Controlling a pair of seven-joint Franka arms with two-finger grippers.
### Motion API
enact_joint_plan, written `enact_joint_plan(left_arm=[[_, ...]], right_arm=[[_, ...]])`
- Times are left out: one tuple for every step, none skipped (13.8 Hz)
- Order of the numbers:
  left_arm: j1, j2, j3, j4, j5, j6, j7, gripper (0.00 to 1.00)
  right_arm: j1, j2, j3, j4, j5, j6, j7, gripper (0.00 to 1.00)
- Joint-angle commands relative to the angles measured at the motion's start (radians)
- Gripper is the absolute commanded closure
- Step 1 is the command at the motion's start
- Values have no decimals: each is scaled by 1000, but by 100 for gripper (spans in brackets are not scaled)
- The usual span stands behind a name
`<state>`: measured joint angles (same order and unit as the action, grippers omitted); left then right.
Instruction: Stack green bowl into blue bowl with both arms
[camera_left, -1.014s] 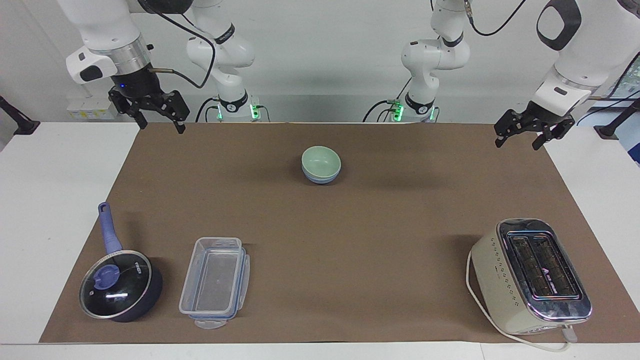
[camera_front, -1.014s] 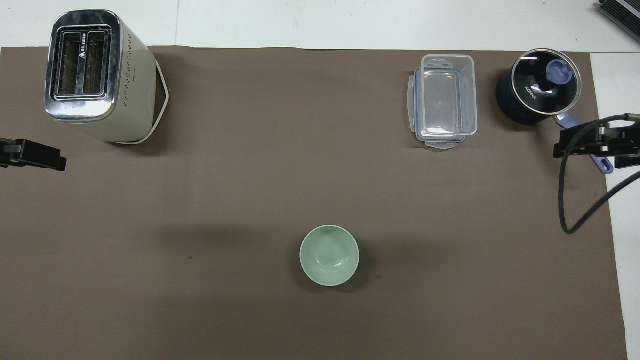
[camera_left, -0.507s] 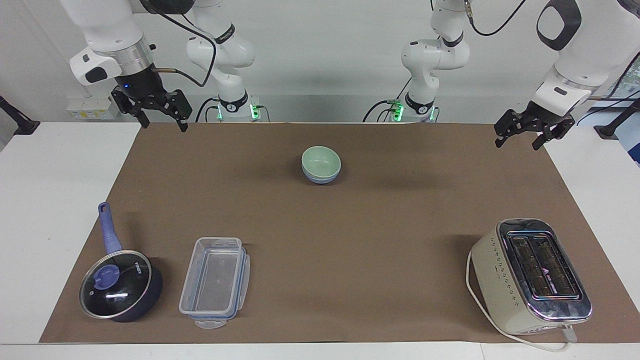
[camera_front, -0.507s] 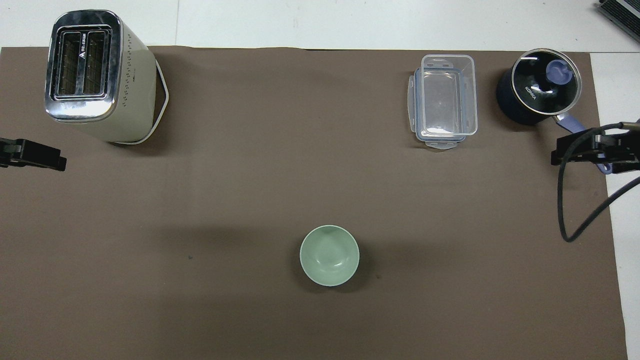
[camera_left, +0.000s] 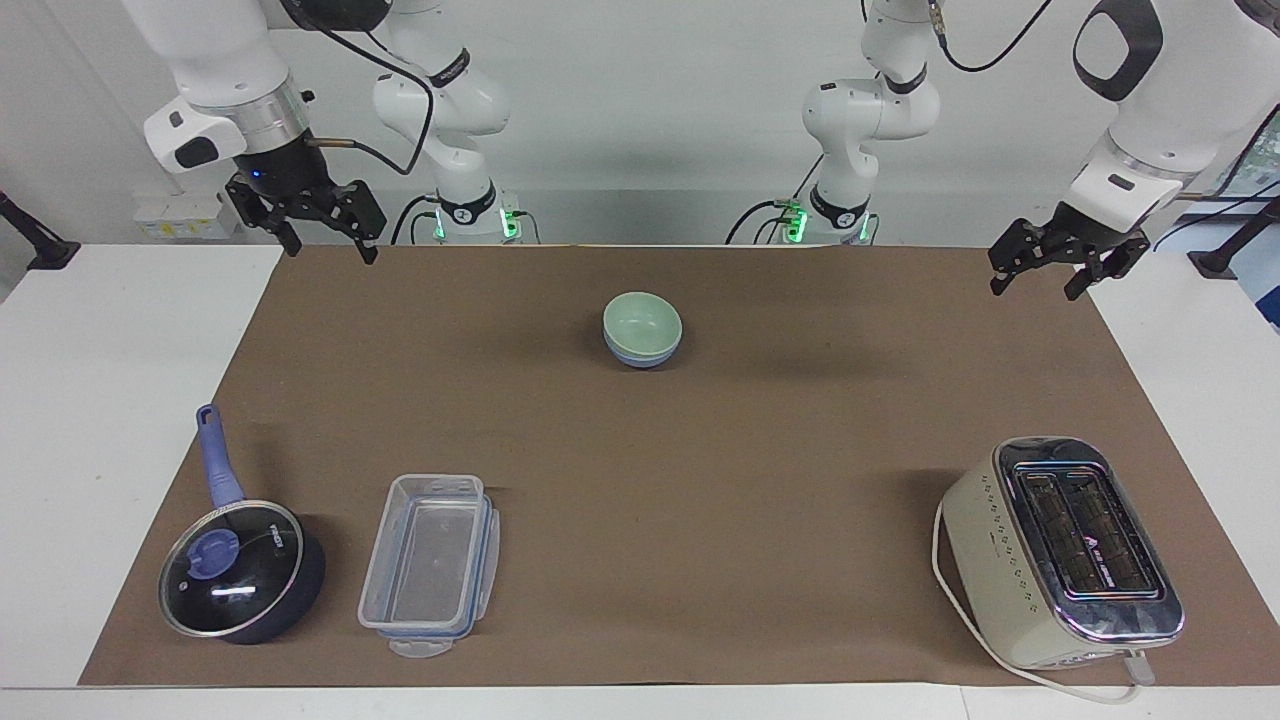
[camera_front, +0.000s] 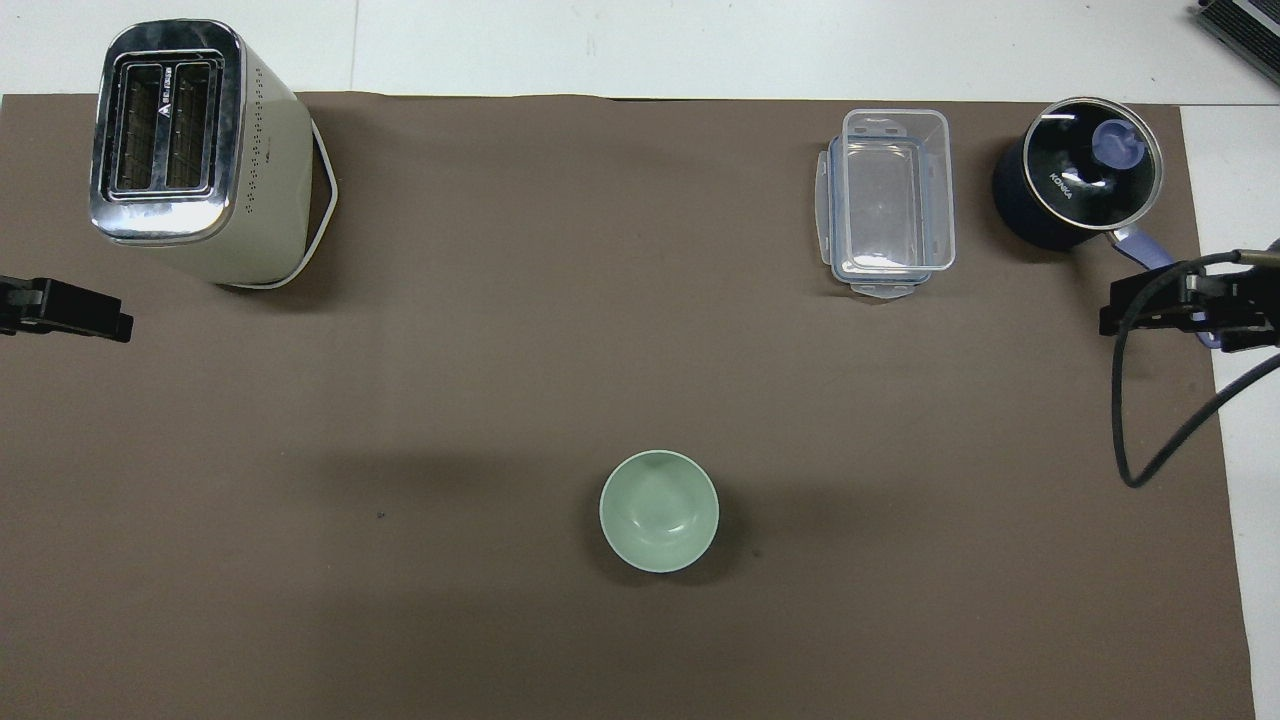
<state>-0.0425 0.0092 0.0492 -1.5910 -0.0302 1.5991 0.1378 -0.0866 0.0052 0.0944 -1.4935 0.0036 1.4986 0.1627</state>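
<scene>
At the lower right of my facing view I see a cream toaster (camera_left: 1062, 552) with a chrome top and two slots, its white cord (camera_left: 940, 570) looping around its base. At the lower left I see a dark blue saucepan (camera_left: 240, 575) under a glass lid (camera_left: 231, 568), its lilac handle (camera_left: 217, 458) pointing up the frame. Just beside the saucepan, toward the centre, I see a clear plastic container (camera_left: 432, 563). All of them rest on a brown mat (camera_left: 700, 480) spread over a white table (camera_left: 100, 400).
</scene>
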Motion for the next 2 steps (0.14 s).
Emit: enact_joint_plan(left_arm=[[6,0,-2,13,12,-16,9,0],[6,0,-3,13,12,-16,9,0]], right_arm=[[-4,-27,7,-31,-27,3,8,0],[-4,-28,7,-31,-27,5,8,0]])
